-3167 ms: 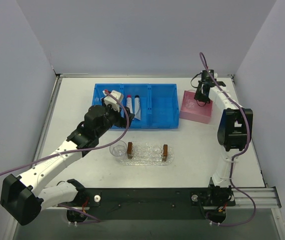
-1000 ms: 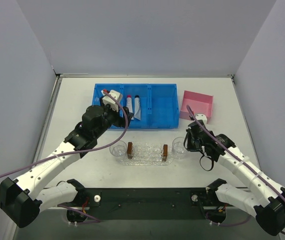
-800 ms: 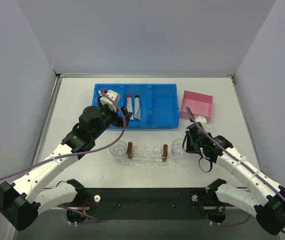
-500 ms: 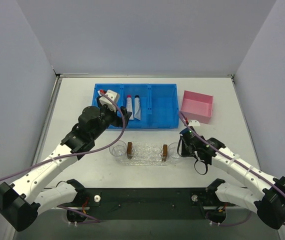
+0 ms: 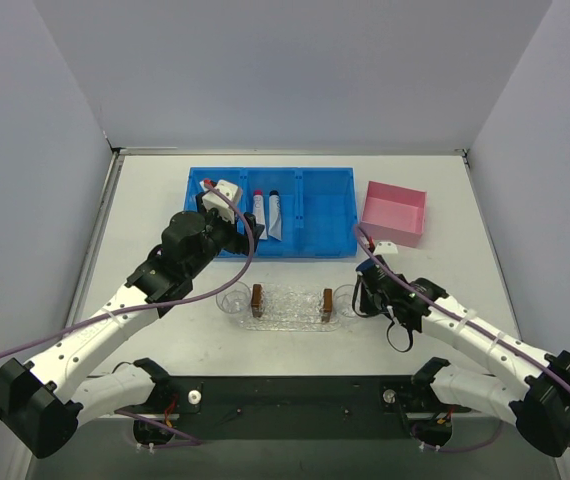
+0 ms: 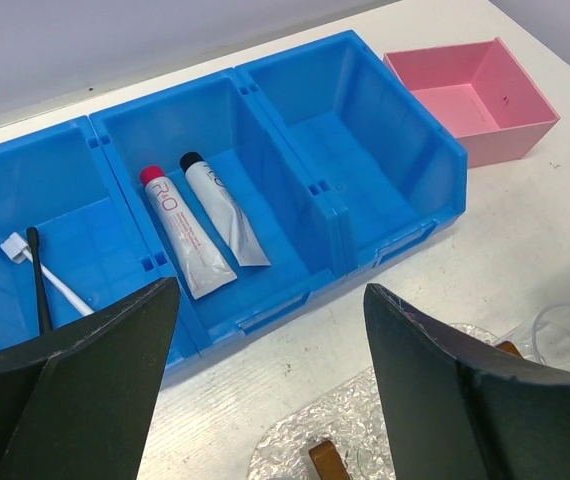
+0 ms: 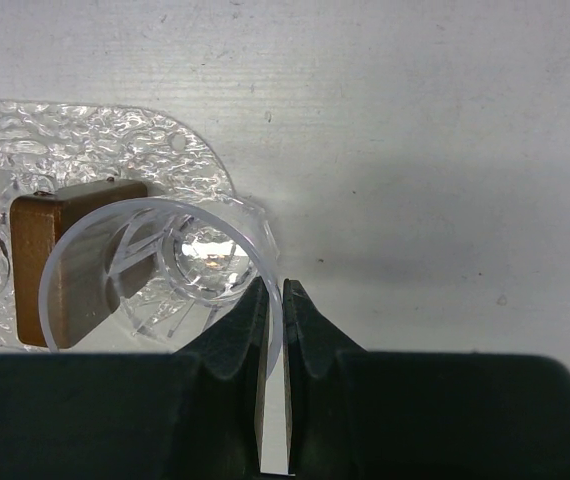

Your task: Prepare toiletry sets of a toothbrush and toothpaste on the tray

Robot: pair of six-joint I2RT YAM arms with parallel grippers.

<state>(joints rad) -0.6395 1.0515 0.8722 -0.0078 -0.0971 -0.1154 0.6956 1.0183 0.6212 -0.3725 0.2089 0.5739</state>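
The clear glittery tray (image 5: 290, 308) lies in front of the blue bin (image 5: 325, 215) and carries two brown blocks (image 5: 257, 298). Both toothpaste tubes, pink-capped (image 6: 185, 235) and black-capped (image 6: 220, 210), lie in the bin's middle compartment. In the left compartment lie a black toothbrush (image 6: 38, 285) and a white one (image 6: 55, 285). My left gripper (image 6: 265, 400) hangs open above the table between bin and tray, holding nothing. My right gripper (image 7: 273, 290) is shut on the rim of a clear cup (image 7: 160, 265) at the tray's right end (image 7: 85, 160), next to a brown block (image 7: 50, 260).
A second clear cup (image 5: 233, 298) stands at the tray's left end. A pink box (image 5: 395, 212) sits right of the bin. The bin's right compartment (image 6: 365, 140) holds nothing. Grey walls close in on three sides.
My right arm has carried the clear cup leftward to the tray's right end. The left arm has barely shifted and stays open.
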